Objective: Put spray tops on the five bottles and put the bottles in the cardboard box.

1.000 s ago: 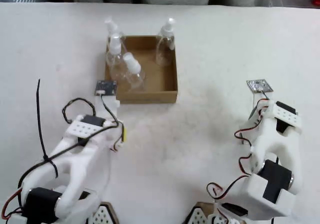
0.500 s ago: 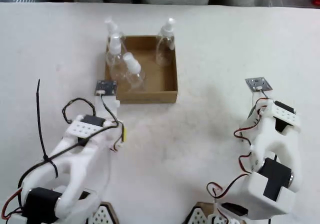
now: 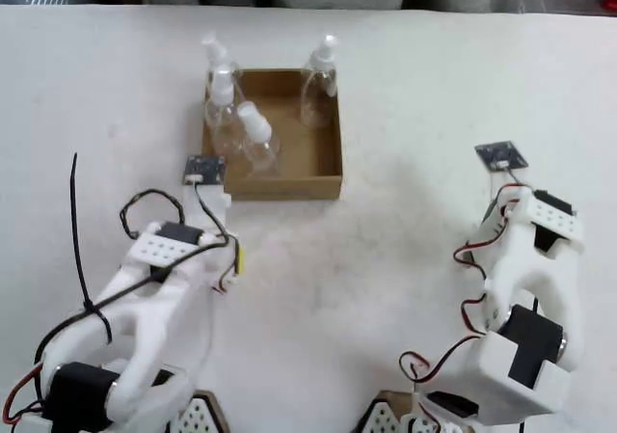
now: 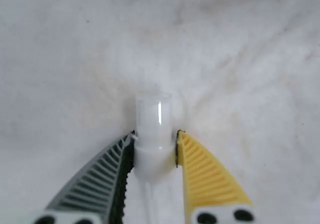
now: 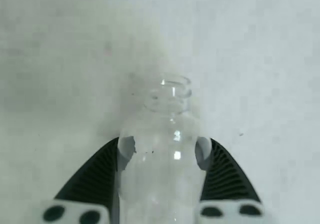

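Note:
In the left wrist view my left gripper (image 4: 154,135) is shut on a white spray top (image 4: 153,115), held just above the white tabletop. In the right wrist view my right gripper (image 5: 164,146) is shut on a clear bottle (image 5: 167,109) whose neck is bare and open. In the high view the left arm (image 3: 159,259) is at the near left and the right arm (image 3: 530,250) at the near right, each hiding its own gripper. The cardboard box (image 3: 328,177) stands at the back centre. Several clear bottles with spray tops (image 3: 255,134) stand in it.
One capped bottle (image 3: 218,59) stands at the box's back left corner, and I cannot tell whether it is inside or just outside the rim. Bare white table (image 3: 386,250) lies between the two arms and in front of the box.
The right arm's wrist has shifted slightly toward the back of the table. The left arm and the bottles in the box have not moved.

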